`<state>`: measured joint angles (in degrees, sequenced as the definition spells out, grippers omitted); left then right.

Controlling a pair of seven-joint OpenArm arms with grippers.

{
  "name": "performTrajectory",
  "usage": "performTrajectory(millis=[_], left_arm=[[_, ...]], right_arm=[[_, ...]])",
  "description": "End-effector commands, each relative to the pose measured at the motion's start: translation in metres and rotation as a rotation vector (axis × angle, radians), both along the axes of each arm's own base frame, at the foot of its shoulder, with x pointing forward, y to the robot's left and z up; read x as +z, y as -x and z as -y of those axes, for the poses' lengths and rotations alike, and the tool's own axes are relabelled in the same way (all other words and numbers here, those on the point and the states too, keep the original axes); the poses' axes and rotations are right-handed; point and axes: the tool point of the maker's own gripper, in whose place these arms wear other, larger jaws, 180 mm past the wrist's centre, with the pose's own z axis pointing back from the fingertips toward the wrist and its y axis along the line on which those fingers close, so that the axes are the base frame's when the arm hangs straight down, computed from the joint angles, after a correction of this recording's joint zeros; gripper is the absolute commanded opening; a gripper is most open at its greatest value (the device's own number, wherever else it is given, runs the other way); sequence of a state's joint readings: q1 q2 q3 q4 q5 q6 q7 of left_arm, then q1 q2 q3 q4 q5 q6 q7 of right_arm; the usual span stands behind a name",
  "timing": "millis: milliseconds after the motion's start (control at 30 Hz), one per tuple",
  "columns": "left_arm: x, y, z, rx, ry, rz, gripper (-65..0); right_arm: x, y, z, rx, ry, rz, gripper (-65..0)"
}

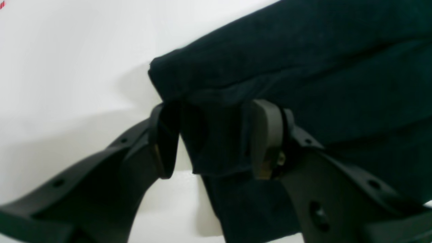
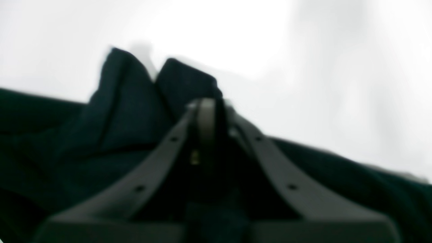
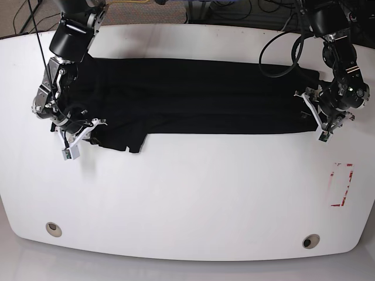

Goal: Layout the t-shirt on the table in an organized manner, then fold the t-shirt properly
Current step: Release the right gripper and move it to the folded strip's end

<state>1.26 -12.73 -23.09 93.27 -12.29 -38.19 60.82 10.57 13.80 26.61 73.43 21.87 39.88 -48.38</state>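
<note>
Jaws of right gripper clamp one end of the t-shirt (image 3: 193,96), left jaws part open over the other; folding underway, next lift edges together across desk (image 3: 193,193).

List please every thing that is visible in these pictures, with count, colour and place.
plain black cloth t-shirt: one, black, stretched as a long band across the far half of the table.
large white smooth table: one, white, under everything.
red-marked rectangle: one, red, near the table's right edge in the base view.
round grommet holes: two, grey, at the near corners.
left gripper: one, black, at the shirt's end, jaws part open over the cloth.
right gripper: one, black, jaws shut on the shirt's other end.
</note>
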Motion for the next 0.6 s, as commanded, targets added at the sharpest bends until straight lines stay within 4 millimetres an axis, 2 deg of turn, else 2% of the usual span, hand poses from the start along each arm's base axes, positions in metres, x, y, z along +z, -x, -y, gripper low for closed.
performTrajectory(millis=[0,133,333,567], left_arm=[[0.013,-0.009,-0.003,-0.003,-0.009,0.045,-33.8],[0.012,-0.009,-0.002,-0.007,-0.008,0.041,-33.8],[0.011,-0.009,-0.002,-0.008,-0.007,0.039,-33.8],[0.011,-0.009,-0.002,-0.008,-0.009,0.039,-33.8]], right_arm=[[0.032,-0.015,0.007,0.004,0.028,0.090,-62.3],[0.048,-0.015,0.006,0.024,0.075,0.112,-61.5],[0.059,-0.003,0.002,0.056,0.115,0.106,-62.0],[0.065,0.023,-0.012,0.106,0.089,0.103,-64.0]])
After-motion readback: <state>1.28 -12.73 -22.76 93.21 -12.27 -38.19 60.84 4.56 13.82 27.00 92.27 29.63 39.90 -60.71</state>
